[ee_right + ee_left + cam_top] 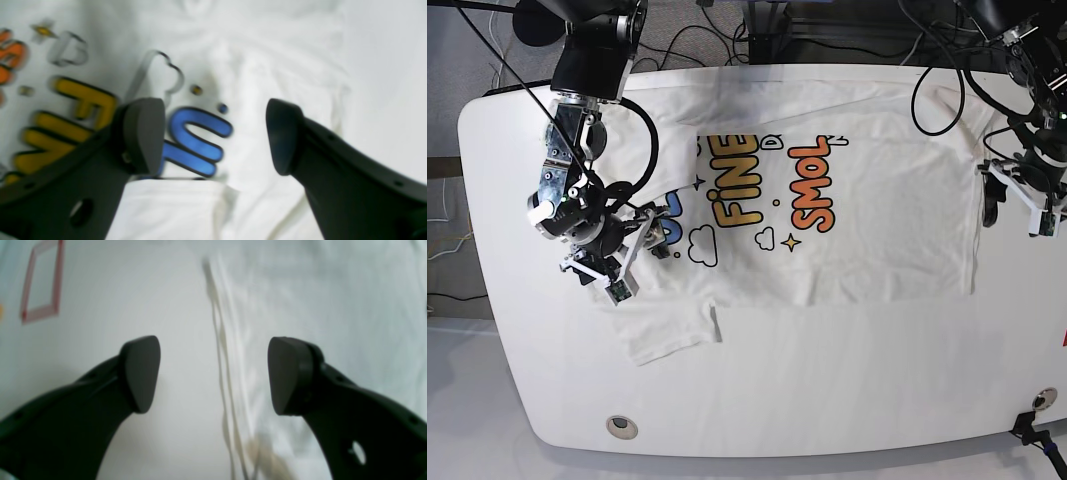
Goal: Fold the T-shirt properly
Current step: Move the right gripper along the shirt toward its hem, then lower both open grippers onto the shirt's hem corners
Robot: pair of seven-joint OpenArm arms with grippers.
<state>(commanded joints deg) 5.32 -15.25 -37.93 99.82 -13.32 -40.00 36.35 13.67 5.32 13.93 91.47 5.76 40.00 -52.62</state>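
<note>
White cotton T-shirt (pixel 867 215) spread flat (print up), both end effectors (pixel 213 375) (pixel 215 135) gaping, holding nothing.

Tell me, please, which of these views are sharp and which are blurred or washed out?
Base view: sharp and evenly lit, with the T-shirt print readable on the white table. Left wrist view: soft and washed out, the shirt hem smeared, the open left gripper dark against white. Right wrist view: motion-blurred lettering, with the open right gripper nearly silhouetted.
</note>
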